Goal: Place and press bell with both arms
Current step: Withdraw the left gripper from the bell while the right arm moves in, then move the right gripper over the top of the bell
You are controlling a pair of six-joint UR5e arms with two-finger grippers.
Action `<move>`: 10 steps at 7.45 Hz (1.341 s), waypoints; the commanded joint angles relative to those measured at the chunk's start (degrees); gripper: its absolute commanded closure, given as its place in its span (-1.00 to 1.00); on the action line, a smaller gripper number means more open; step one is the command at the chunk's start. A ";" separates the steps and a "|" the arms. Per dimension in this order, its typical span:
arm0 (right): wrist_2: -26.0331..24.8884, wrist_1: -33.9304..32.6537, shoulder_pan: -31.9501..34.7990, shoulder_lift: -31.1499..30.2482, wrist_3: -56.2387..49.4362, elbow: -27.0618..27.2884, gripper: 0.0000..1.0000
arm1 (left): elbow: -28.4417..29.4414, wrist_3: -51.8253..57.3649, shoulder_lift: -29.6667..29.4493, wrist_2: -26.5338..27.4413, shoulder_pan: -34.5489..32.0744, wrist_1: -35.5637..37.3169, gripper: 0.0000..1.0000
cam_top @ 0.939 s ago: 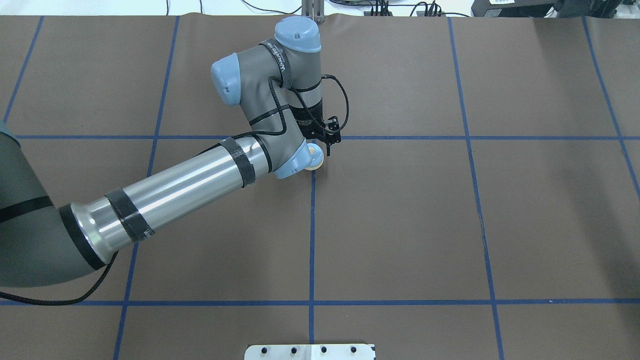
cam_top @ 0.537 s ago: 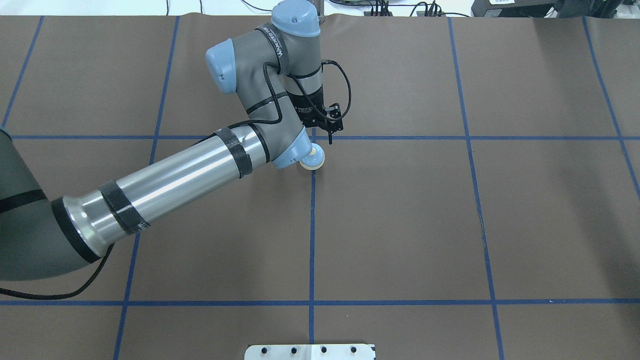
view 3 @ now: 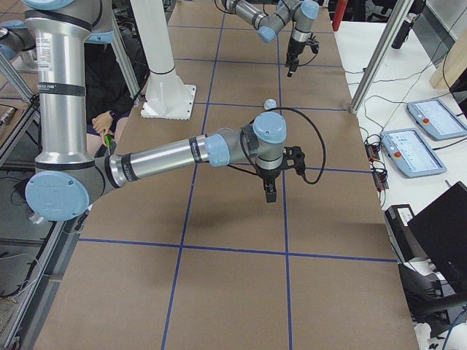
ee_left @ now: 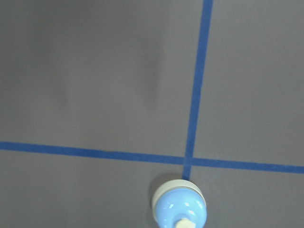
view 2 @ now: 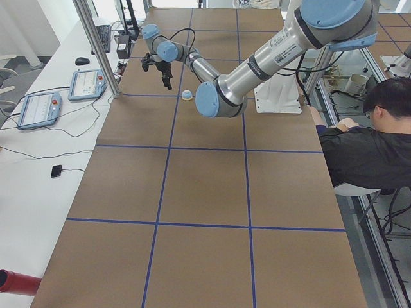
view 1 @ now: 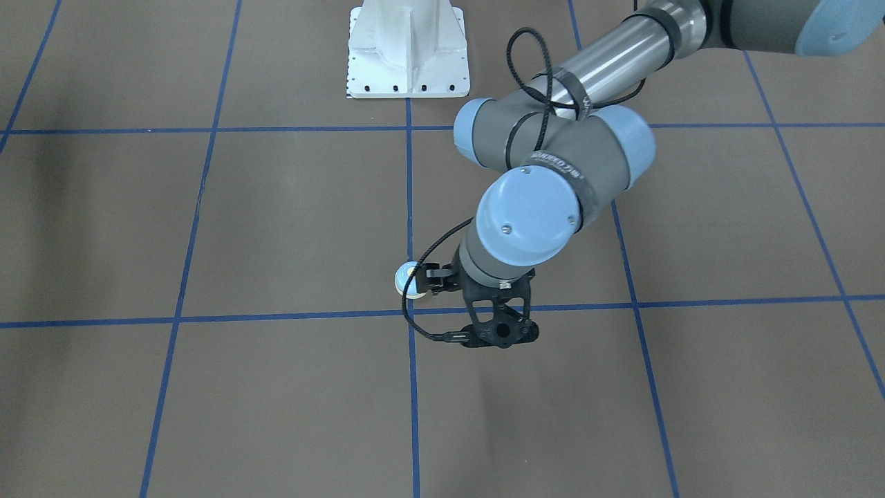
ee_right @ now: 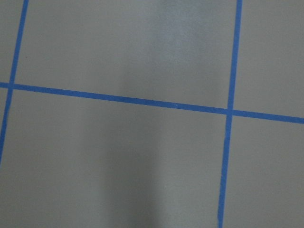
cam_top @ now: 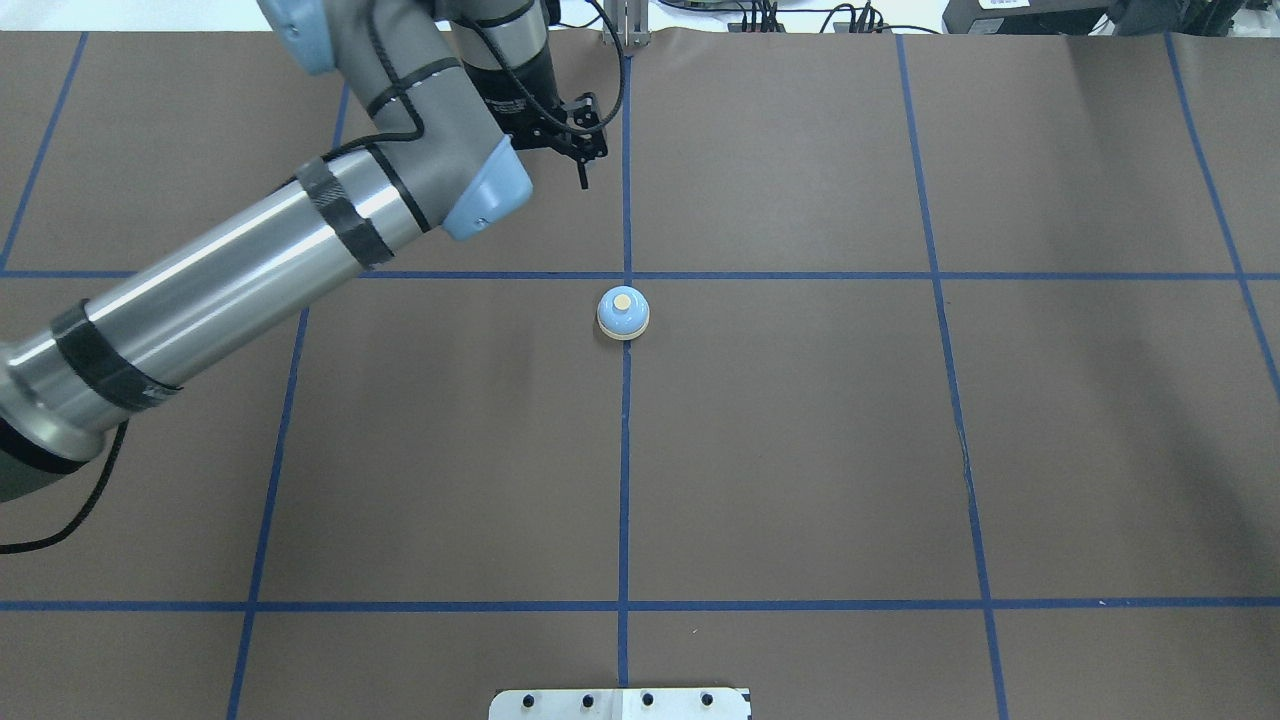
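The light-blue bell with its cream button stands upright on the brown mat, just on the robot's side of a blue tape crossing. It also shows in the front view, the side views and at the bottom of the left wrist view. My left gripper is raised, beyond and to the left of the bell, open and empty. One finger is hidden behind the wrist. My right gripper hangs above the mat toward the table's right end, apart from the bell. It is open.
The white pedestal stands at the robot's edge of the table. A seated person is beside the table near it. Metal frame posts and tablets stand on the white bench along the far edge.
My left gripper has risen from just above the bell and swung away to the far left. The bell has stayed in place and is now fully uncovered.
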 commanded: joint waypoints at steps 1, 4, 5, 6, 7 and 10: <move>-0.32 0.00 -7.66 6.83 0.82 0.23 -1.00 | -15.39 8.98 12.06 0.03 -4.74 4.54 -1.00; -4.59 -0.18 -18.74 20.45 14.04 -1.79 -1.00 | -26.61 28.47 29.92 0.03 -12.81 4.64 -1.00; -8.11 -0.26 -22.70 23.79 18.61 -2.31 -0.99 | -28.72 35.32 35.28 0.03 -16.23 4.64 -1.00; -9.88 -0.18 -25.78 28.61 24.84 -4.40 -0.98 | -31.17 43.39 42.29 0.11 -20.45 4.38 -1.00; -10.86 -0.26 -28.16 31.70 28.55 -5.73 -0.98 | -32.07 48.52 46.62 0.03 -25.53 4.29 -1.00; -18.24 -0.35 -35.02 42.87 38.94 -13.45 -0.98 | -37.86 50.33 60.33 -0.06 -34.25 2.19 -1.00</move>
